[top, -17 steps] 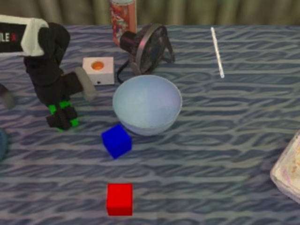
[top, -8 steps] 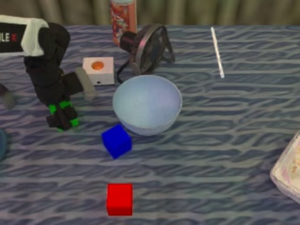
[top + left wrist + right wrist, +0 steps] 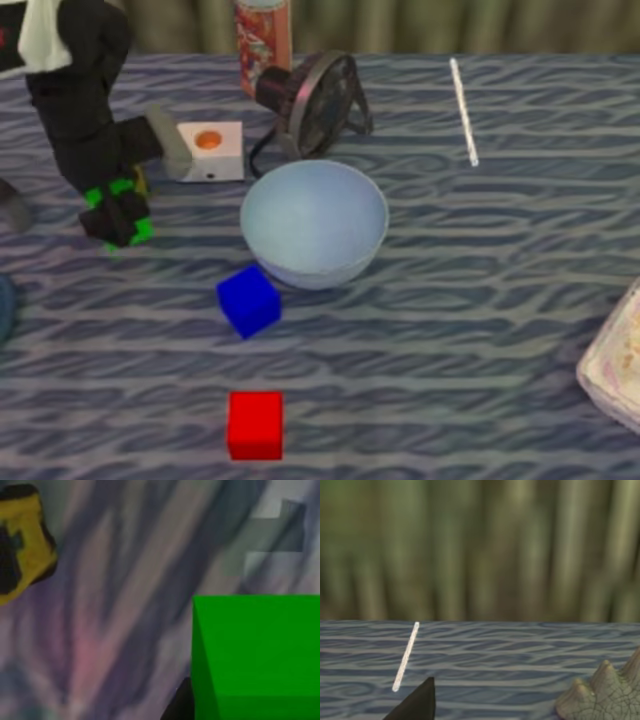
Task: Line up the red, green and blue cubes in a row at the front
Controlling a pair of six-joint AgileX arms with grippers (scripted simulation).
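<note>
Gripping green cube point(image 3: 120, 212) in left gripper point(image 3: 117, 215), upper left of top view; next, carrying toward red cube point(image 3: 255, 425) at bottom; right gripper unseen.

Black left arm point(image 3: 85, 130), white shell, grey link

Left gripper point(image 3: 117, 213) at the table's left, fingers clamped around a green cube point(image 3: 255, 655).

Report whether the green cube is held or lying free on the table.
Held. In the top view the left end effector is shut on the green cube, whose green edges show on both sides of the dark fingers; it also fills the lower right of the left wrist view.
</note>
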